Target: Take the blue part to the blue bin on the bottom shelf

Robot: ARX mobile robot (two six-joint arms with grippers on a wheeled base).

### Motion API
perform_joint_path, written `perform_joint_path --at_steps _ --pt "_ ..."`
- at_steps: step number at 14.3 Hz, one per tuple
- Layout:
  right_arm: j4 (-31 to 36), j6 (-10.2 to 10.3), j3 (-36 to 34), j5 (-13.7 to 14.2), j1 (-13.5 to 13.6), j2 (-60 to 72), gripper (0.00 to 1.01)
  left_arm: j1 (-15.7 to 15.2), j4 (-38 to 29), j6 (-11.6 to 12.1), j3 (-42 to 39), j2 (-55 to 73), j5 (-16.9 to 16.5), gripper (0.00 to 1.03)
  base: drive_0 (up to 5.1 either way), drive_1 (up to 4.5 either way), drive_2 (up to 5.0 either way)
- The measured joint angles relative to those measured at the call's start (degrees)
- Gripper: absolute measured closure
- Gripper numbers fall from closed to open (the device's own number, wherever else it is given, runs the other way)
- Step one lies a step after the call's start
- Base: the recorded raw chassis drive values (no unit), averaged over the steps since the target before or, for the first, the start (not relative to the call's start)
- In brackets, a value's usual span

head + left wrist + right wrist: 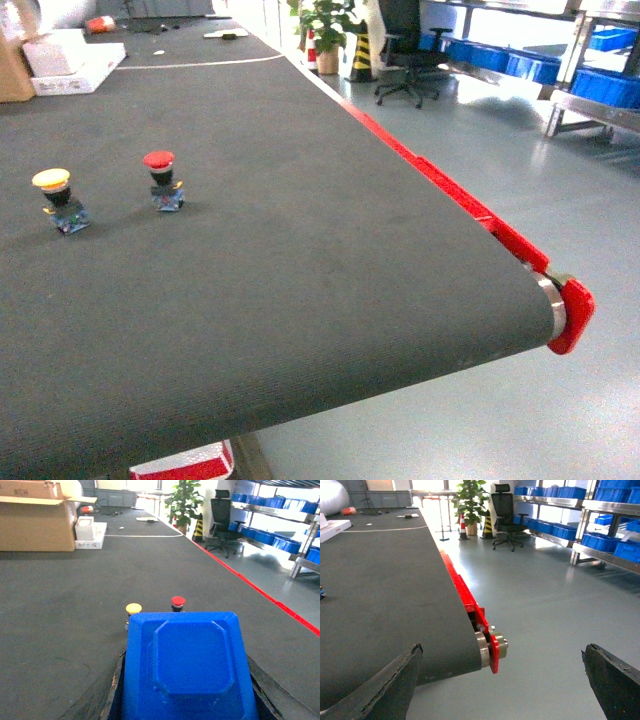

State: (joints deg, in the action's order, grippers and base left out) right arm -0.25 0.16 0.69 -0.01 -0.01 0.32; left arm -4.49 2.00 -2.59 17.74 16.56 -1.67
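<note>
Standing: 2 buttons (pixel 62 200) (pixel 163 180) (1 blue part (pixel 187 665))

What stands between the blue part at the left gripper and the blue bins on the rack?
Nothing visibly blocks it. The blue part sits over the belt; beyond its red edge rail lies open floor to the blue bins. An office chair stands aside.
</note>
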Motion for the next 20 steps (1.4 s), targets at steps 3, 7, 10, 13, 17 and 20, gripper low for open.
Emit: perform_joint_path --at_steps 3,7,10,13,17,20 --pt "0.0 0.0 0.0 0.0 0.0 0.0 0.03 0.0 0.02 0.0 0.0 0.0 0.0 0.6 -1.5 -1.48 -1.5" --pt "0.0 0.0 0.0 0.02 0.0 0.0 0.03 0.0 -0.02 0.0 0.0 0.0 0.0 0.6 -1.7 -1.68 -1.7" --pt "0.0 0.0 0.0 0.02 0.0 0.0 0.03 0.0 0.02 0.0 0.0 0.0 -0.02 0.6 -1.6 -1.58 -1.6" --pt "0.0 0.0 0.0 0.02 0.0 0.0 0.03 0.0 0.04 0.0 0.0 0.0 0.0 0.6 -1.6 -1.6 -1.6" --pt "0.0 0.0 0.0 0.02 0.0 0.0 0.03 0.0 -0.02 0.0 0.0 0.0 -0.02 0.6 -1.6 -1.6 -1.6" --pt "0.0 0.0 0.0 0.02 0.0 0.0 0.03 0.0 -0.04 0.0 0.0 0.0 -0.02 0.6 -1.6 -1.58 -1.6"
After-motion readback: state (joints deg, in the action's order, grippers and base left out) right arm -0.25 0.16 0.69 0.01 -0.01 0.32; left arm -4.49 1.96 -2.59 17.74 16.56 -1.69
